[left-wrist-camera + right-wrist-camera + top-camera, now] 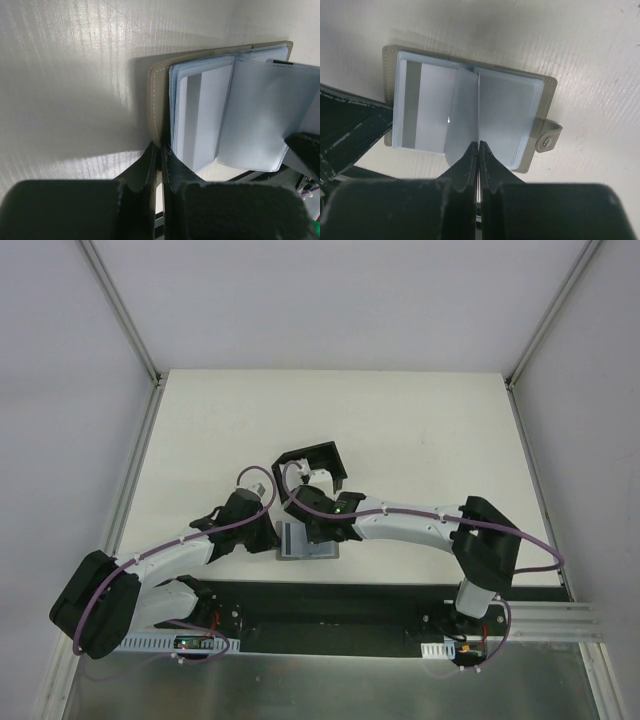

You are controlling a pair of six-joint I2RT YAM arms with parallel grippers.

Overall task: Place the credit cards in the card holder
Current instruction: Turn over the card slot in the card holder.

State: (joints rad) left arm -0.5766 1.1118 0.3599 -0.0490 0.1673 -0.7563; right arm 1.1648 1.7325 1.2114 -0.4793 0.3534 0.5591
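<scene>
Starting at the near edge of the table (400, 420), the left gripper (159, 150) has its fingers pressed tight together. They seem to nip the edge of the grey wallet (310, 548) on the wallet's 9 o'clock side. The right gripper (479, 146) reaches in from 3 o'clock. Its fingers are pressed together too, pinching the bottom edge of one clear sleeve (465, 117), so the sleeve stands up like a page in a book. The wallet lies open on the table.

A bit farther away, at the wallet's 12 o'clock, sits a black open box. It is near the wallet, just past the two grippers. The credit cards do not show clearly in any view, so where they lie cannot be told.

Several things could go wrong. The sleeve looks thin and slippery, so it could slide out of the pinch and flop shut. A hard pull could bend or tear it, or drag the whole wallet along if the left fingers lose the cover. Both grippers are busy, so neither is free to pick up a card. The two grippers are also very close, so a quick swing could make them bump each other or knock the black box.
</scene>
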